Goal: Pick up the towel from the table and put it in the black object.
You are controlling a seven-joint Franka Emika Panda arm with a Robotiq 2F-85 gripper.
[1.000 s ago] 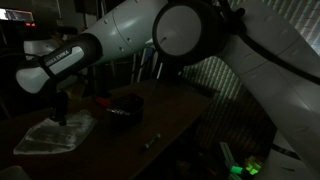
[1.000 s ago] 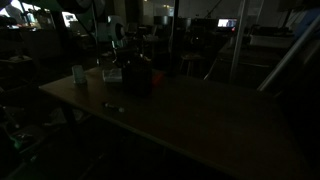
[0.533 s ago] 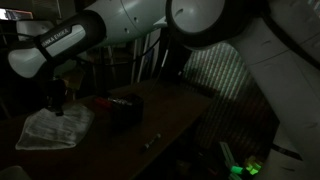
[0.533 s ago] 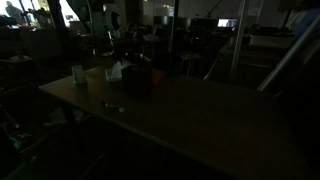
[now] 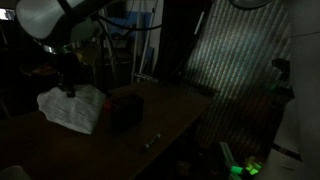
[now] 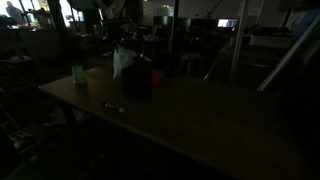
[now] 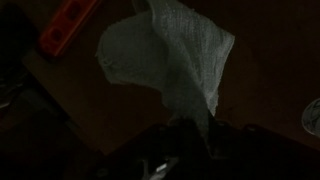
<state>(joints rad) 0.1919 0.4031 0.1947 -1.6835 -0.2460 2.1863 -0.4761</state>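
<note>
Step in hand: transfer. The pick appears done; the drop into the container is not yet done.

Pincer: the gripper is holding narrow, pinched on a fold at the top of the towel. The frames are very dark, so the fingertips themselves are hardly showing.

Towel: it is hanging below the jaws as a loose, wrinkled drape. In the wrist view the towel is spreading out under the camera with the table dark beneath it. In an exterior view the towel is dangling above the table, just beside the black object and partly higher than its top. Whether the lowest corner is clearing the surface, I cannot tell.

Black object: it is standing on the table close to its far edge; the black object is sitting next to the hanging cloth, not under it.

Next move, as a judgement: bring the gripper sideways over the box opening, high enough that the trailing hem is not catching the rim, then lower and let go. The cloth looks wider than the box, so some may be draping over the wall.

Also noted: a flat red item is lying on the table, apart from the cloth.
</note>
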